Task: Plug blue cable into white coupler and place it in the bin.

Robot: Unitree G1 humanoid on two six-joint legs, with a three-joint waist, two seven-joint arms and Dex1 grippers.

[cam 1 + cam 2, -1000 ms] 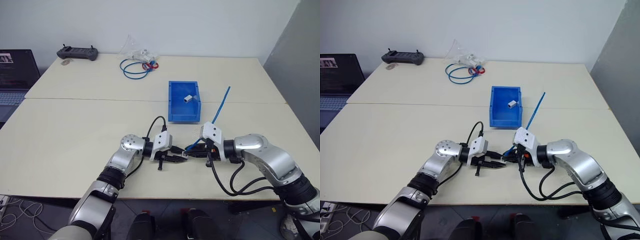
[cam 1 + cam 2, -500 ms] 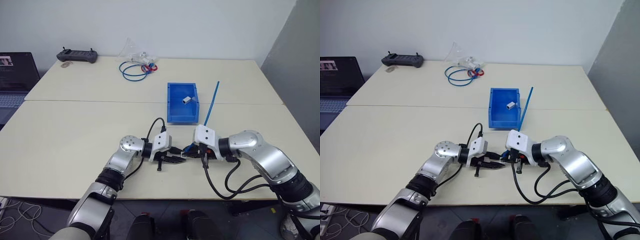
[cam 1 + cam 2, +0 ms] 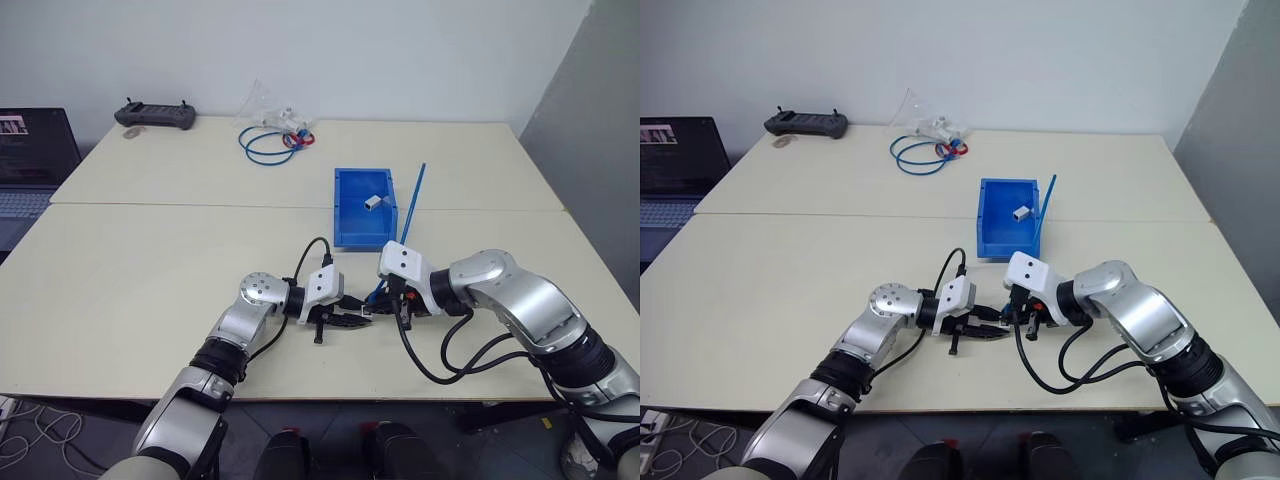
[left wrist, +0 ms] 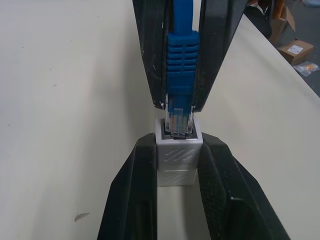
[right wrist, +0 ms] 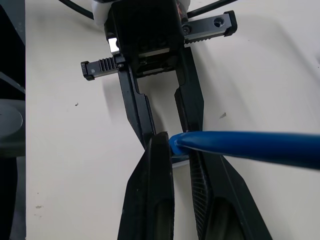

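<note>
Counting 1 blue cable [image 4: 180,75], 1 white coupler [image 4: 176,160], 1 bin [image 3: 365,205]: left gripper [image 3: 355,319] pinches the coupler, right gripper [image 3: 385,303] clamps the cable's plug.

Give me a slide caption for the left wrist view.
Left pincer grips the white coupler while the right pincer feeds the blue cable plug into its socket.

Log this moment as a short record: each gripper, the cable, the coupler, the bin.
left gripper: shut on the white coupler
right gripper: shut on the blue cable just behind its plug
plug: clear tip at the coupler's socket mouth, partly in; full seating cannot be told
cable's free end: slants up past the bin
bin: blue, on the table beyond the grippers, holds a small greyish-white block
</note>
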